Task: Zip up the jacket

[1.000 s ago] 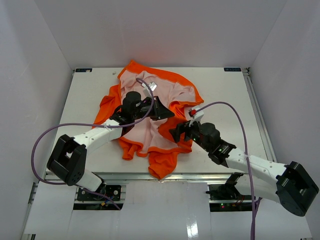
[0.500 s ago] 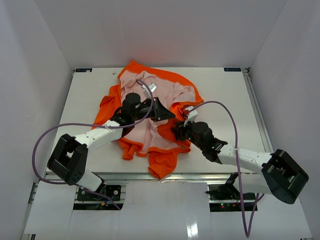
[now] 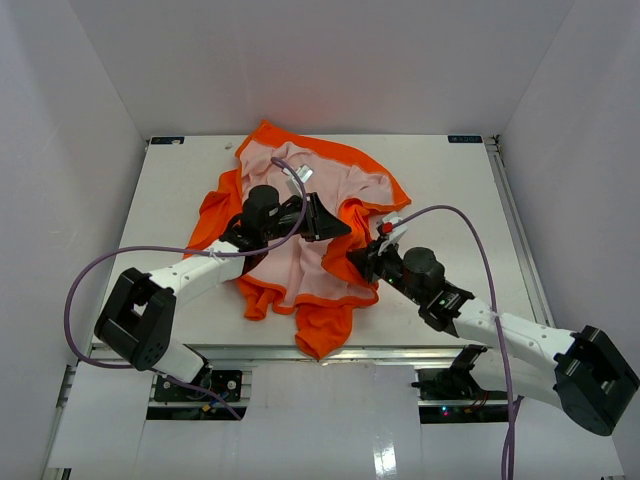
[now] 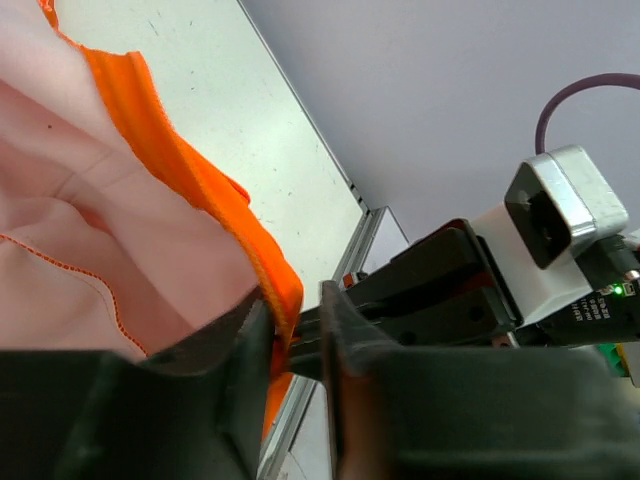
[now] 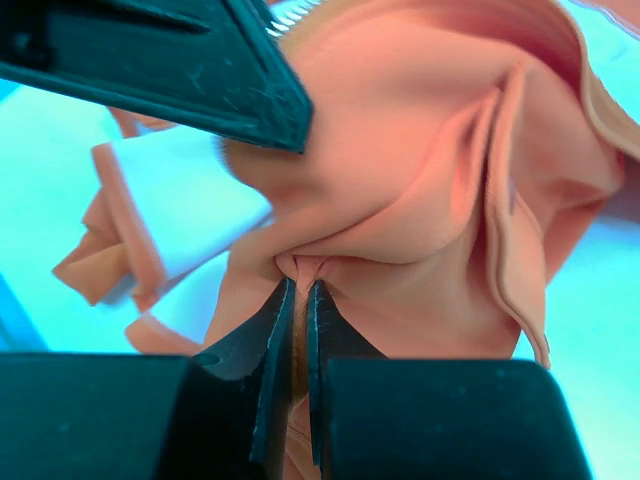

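The jacket (image 3: pixel 222 212) lies open on the table (image 3: pixel 450 190) with its pale lining (image 3: pixel 330 185) facing up. The collar seems to be at the far side and the hem toward my bases, so its long axis runs away from me. My left gripper (image 3: pixel 335 228) reaches in from the left across the lining. Its fingers are opening around an orange edge (image 4: pixel 190 180) on the jacket's right side, and in the left wrist view the cloth passes between them with a small gap to spare. My right gripper (image 3: pixel 354 262) comes in from the right and sits just beside the left one, a little nearer to me, its fingers almost together and pinching a small fold (image 5: pixel 298 262) of fabric. Both hands are on the same side of the jacket, close enough that each shows in the other's wrist camera. As far as I can tell, the opposite orange side lies to the left, across the lining from both hands. I cannot make out the zipper pull in any view. I judge that the two front edges must meet before anything zips, so the held edge has to travel left over the lining, and my left arm, lying along that line, is better placed to lead
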You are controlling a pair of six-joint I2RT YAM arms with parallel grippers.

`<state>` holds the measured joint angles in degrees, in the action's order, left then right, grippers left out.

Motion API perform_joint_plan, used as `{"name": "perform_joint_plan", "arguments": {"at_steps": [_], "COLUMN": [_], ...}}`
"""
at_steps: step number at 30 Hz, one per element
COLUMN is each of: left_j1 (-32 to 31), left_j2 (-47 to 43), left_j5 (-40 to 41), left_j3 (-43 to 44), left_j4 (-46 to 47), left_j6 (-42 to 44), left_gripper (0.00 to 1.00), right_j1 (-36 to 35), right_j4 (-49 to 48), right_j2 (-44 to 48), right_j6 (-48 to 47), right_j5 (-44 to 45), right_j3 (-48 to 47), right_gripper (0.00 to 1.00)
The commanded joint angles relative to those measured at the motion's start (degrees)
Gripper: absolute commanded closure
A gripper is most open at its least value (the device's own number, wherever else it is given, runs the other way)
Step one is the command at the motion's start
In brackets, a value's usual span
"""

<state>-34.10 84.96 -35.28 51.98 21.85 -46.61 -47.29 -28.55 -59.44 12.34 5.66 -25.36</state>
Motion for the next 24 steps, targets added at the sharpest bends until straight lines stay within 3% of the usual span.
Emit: {"name": "perform_joint_plan", "arguments": {"at_steps": [1, 5, 16, 24], "left_j1": [0.6, 0.6, 0.7, 0.8], "left_j2": [-3.6, -5.4, -8.8, -6.4], "left_j5": [-2.5, -3.3, -5.1, -6.9], "left_j3": [-1.5, -3.0, -6.6, -10.2], "left_j4": [0.4, -0.2, -1.3, 5.1], "left_j6": [5.7, 8.7, 9.8, 6.8], "left_gripper": [0.57, 0.4, 0.36, 0.26], "right_j1": [0.5, 1.3, 2.5, 3.5], "right_j4": [-1.7, -0.6, -0.2, -1.6], "right_j2": [4.3, 7.1, 9.3, 9.6], "right_j6": [-0.1, 0.4, 0.6, 0.8], "right_j5": [-4.2, -4.0, -6.4, -12.0], "right_j3": [-0.3, -0.3, 0.5, 0.9], "right_gripper": [0.92, 0.92, 0.92, 0.92]}}
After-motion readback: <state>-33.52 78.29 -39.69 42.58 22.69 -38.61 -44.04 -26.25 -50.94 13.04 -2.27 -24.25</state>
